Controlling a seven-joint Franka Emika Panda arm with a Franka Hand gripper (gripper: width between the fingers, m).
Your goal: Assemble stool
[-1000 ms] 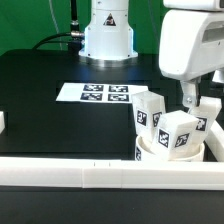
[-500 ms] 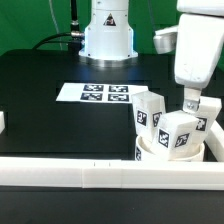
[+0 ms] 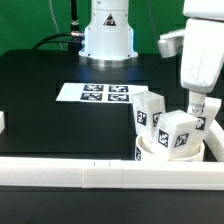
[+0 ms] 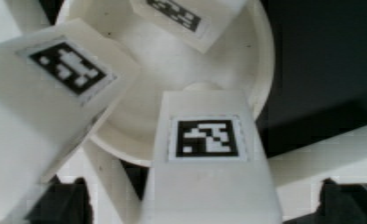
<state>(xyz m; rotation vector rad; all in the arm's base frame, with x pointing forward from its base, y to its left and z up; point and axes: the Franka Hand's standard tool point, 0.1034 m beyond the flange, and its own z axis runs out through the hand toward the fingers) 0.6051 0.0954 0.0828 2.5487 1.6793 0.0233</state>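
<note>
round seat point(image 3: 150, 152) resting at the black table's point(image 3: 40, 95) near edge toward the exterior view's right, against the white rail point(image 3: 100, 172). three tagged legs point(image 3: 182, 131) standing up from the seat, leaning. pincer point(image 3: 196, 106) lowered among the legs; fingers point(image 4: 55, 200) mostly hidden, so spread or pinching cannot be told. marker board point(image 3: 104, 94) lying flat behind.

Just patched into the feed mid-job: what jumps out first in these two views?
The stool seat with tagged white legs standing up from it sits at the exterior view's lower right, against the white border rail. The gripper hangs right over that cluster, and in the wrist view one leg fills the frame between its fingers. The marker board lies flat on the black table.
</note>
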